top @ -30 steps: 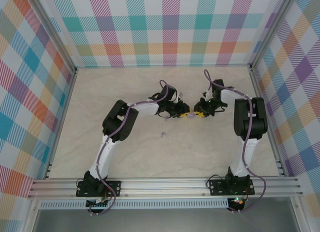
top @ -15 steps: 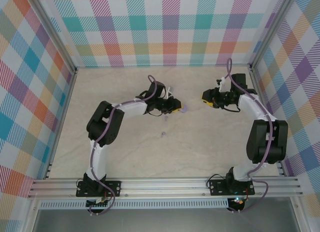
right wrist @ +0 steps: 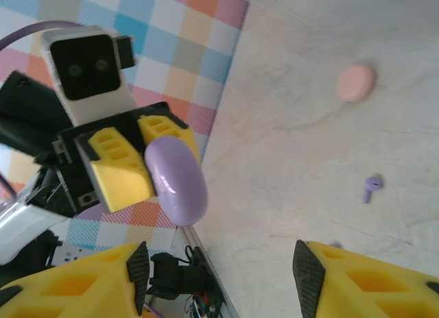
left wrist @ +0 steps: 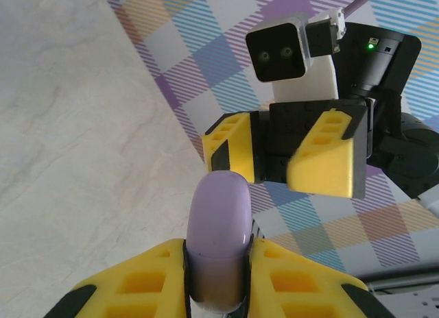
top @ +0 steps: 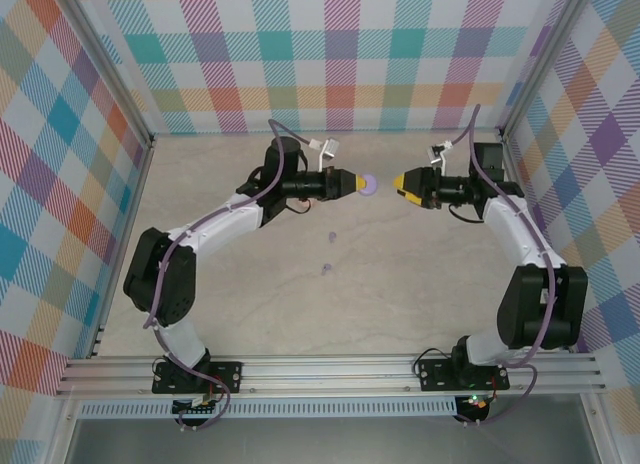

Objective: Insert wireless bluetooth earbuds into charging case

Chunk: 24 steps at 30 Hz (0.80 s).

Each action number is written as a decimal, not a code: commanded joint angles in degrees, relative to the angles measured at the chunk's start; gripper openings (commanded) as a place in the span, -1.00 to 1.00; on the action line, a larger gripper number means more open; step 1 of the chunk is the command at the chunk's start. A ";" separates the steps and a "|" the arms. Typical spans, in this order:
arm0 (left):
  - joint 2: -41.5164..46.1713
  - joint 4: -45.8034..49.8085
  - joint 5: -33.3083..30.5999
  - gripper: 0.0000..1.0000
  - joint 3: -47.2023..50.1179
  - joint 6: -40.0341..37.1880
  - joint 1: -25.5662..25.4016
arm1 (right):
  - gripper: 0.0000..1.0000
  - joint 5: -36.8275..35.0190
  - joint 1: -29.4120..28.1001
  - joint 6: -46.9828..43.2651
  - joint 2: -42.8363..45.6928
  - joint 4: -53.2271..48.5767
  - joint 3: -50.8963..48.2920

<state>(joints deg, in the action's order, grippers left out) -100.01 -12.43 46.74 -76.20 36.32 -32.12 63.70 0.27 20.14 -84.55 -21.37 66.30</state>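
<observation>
The charging case (top: pixel 369 185) is a lilac, pill-shaped shell with its lid closed. It is held above the table with my left gripper (top: pixel 352 184) shut on it. In the left wrist view the charging case (left wrist: pixel 218 229) stands up between the yellow fingers (left wrist: pixel 144 284). My right gripper (top: pixel 400 183) faces it a short way to the right, open and empty. In the right wrist view the charging case (right wrist: pixel 176 179) hangs ahead of my open right gripper (right wrist: pixel 223 280). Two lilac earbuds (top: pixel 331 236) (top: pixel 326 270) lie on the table nearer the arm bases. One earbud (right wrist: pixel 371 188) lies loose.
A pinkish oval piece (right wrist: pixel 355 82) lies on the beige table (top: pixel 220 284) beyond the earbud. Checked walls (top: pixel 330 54) close in the back and both sides. A metal rail (top: pixel 330 369) runs along the near edge.
Both arms have risen and swung toward the back wall. The left gripper carried the case along. The right gripper let go of it, drew away to the right and opened.
</observation>
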 commanded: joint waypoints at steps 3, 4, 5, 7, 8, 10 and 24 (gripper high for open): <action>3.48 -1.35 3.86 -0.56 0.48 -2.97 -0.96 | 0.18 3.62 -2.41 -2.54 2.53 0.34 2.44; 3.82 -1.27 4.14 -0.55 0.40 -3.36 -1.17 | 0.18 3.73 -2.86 -2.43 2.55 0.35 2.75; 4.15 -1.20 4.30 -0.55 0.35 -3.58 -1.40 | 0.18 3.80 -3.43 -2.39 2.64 0.37 3.23; 4.63 -1.11 4.48 -0.54 0.12 -3.80 -1.69 | 0.16 3.77 -4.65 -2.79 2.78 0.14 4.03; 4.86 -0.88 4.44 -0.54 0.09 -3.97 -1.76 | 0.15 3.58 -5.21 -2.99 2.77 0.02 4.34; 5.02 -0.46 4.75 -0.54 -0.22 -4.51 -1.98 | 0.13 3.31 -6.05 -3.19 2.82 0.01 4.84; 5.03 1.35 4.15 -0.53 -1.20 -5.13 -2.42 | -0.21 3.84 -8.09 -5.61 1.68 -3.22 6.82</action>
<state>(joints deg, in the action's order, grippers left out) -96.75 -11.49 50.52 -76.23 32.08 -34.11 65.08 -6.94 17.10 -82.76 -23.22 70.89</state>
